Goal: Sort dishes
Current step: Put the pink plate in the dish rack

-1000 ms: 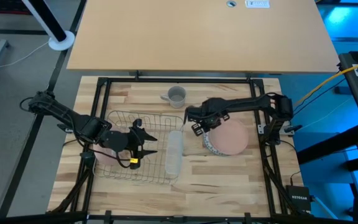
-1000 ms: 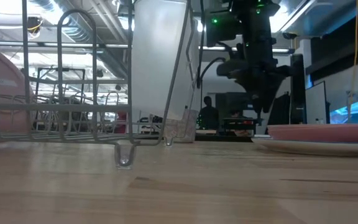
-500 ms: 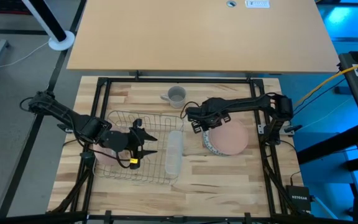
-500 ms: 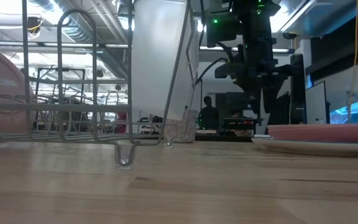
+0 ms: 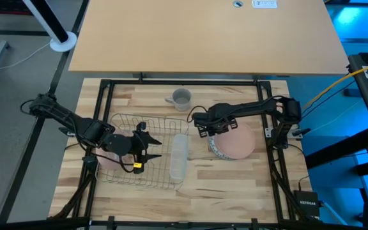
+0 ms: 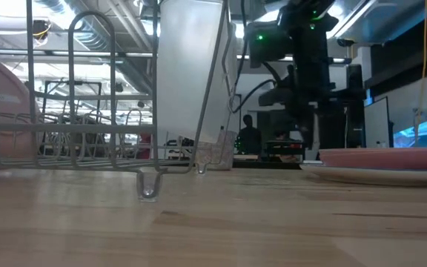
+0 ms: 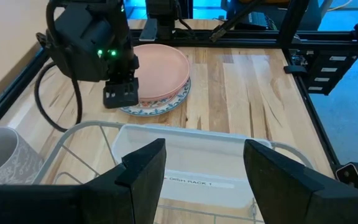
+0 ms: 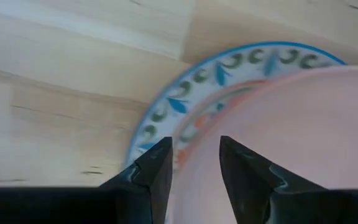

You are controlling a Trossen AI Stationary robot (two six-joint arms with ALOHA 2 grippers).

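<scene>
Above the stacked plates on the wooden counter [image 5: 203, 176], the right end effector [image 7: 120, 98] is shown with fingers parted, empty, having widened within the last second over the rim of the salmon-pink round plate [image 5: 237, 141] resting on the green-blue patterned plate [image 8: 185, 93]; a grasp appears imminent. The left end effector [image 5: 147, 151], open, waits over the wire rack [image 5: 160, 128], where another pink plate [image 6: 2, 111] stands.

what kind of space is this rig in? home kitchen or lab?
Most likely a robotics lab, not a kitchen: the wooden table sits in a black metal frame, cables trail beside it, and the low view shows exposed ceiling ducts and monitors behind.
</scene>
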